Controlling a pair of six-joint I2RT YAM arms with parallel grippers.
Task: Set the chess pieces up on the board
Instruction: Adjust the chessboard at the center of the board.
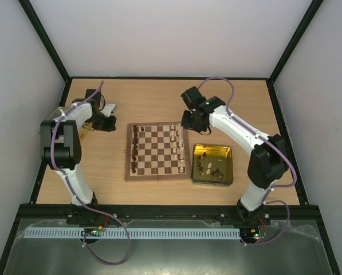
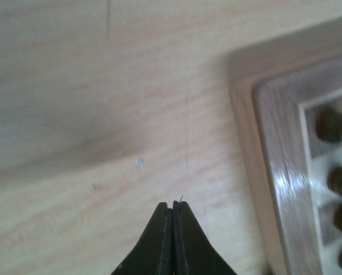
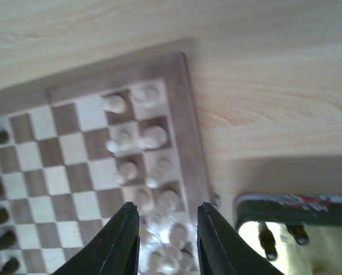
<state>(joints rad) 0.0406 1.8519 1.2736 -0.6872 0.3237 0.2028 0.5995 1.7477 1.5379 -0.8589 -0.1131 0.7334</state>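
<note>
While the left tool (image 2: 172, 213) hangs low over bare tabletop (image 2: 102, 114) with its two fingertips pressed flat together and nothing between them, the board (image 1: 156, 150) lies in the middle of the tabletop. A corner of its plain brown border shows just to the right of that tool in the left wrist view.

Dark pieces (image 1: 136, 150) stand along the board's left side, and pale pieces (image 1: 177, 146) stand along its right side. The middle squares between the two groups are bare.

At the board's far right corner hovers the right tool (image 3: 168, 220), its fingers (image 3: 126, 229) spread apart and gripping nothing. Several pale pieces show on the squares below and ahead of the gap, but they are too blurred to tell one kind from another.

Just beside the board's right edge sits a yellowish tray (image 1: 222, 156) with a dark rim. It holds a scatter of loose pieces, some dark and some pale, and whether they stand or lie cannot be told.
</note>
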